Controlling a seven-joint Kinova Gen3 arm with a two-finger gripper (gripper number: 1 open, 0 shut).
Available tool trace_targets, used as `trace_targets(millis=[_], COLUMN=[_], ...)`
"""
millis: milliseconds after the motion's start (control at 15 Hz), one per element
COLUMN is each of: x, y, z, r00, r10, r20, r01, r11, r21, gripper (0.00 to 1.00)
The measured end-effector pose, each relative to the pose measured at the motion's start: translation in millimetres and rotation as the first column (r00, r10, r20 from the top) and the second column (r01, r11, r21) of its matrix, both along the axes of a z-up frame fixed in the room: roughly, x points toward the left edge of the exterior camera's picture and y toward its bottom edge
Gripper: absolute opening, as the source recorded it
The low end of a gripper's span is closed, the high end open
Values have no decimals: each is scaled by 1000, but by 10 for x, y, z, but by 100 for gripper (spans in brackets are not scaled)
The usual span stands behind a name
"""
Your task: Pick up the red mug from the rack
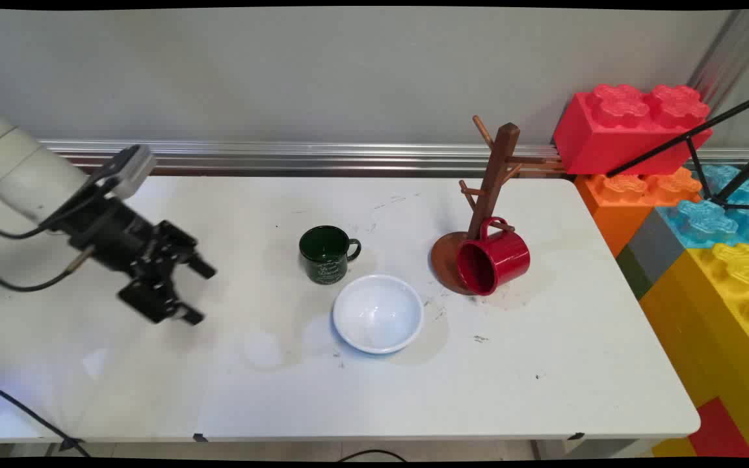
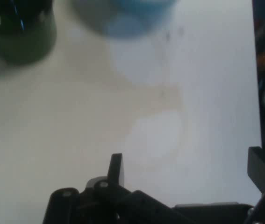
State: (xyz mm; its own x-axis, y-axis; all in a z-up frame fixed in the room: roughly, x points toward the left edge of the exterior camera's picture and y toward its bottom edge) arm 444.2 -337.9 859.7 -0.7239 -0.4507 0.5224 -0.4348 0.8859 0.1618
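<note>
Over the left part of the white counter (image 1: 543, 364) the end effector (image 1: 197, 292) hangs with its two fingers spread apart and nothing between them. Nearest to it stands one dark green mug (image 1: 326, 253), upright, and one white bowl (image 1: 378, 313) sits just beside that. Further right, one red mug (image 1: 494, 260) hangs tilted by its handle on one wooden mug tree (image 1: 493, 179).
</note>
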Motion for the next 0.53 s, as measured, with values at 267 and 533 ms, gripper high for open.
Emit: trace_targets(millis=[267,533], x=[-384,-806], y=[-133,-232], z=[136,290], r00=[991,971], r10=[59,110], r20=[-119,-211], r01=[-62,-122], r11=[998,991], r21=[-23,-48], gripper=[100,100])
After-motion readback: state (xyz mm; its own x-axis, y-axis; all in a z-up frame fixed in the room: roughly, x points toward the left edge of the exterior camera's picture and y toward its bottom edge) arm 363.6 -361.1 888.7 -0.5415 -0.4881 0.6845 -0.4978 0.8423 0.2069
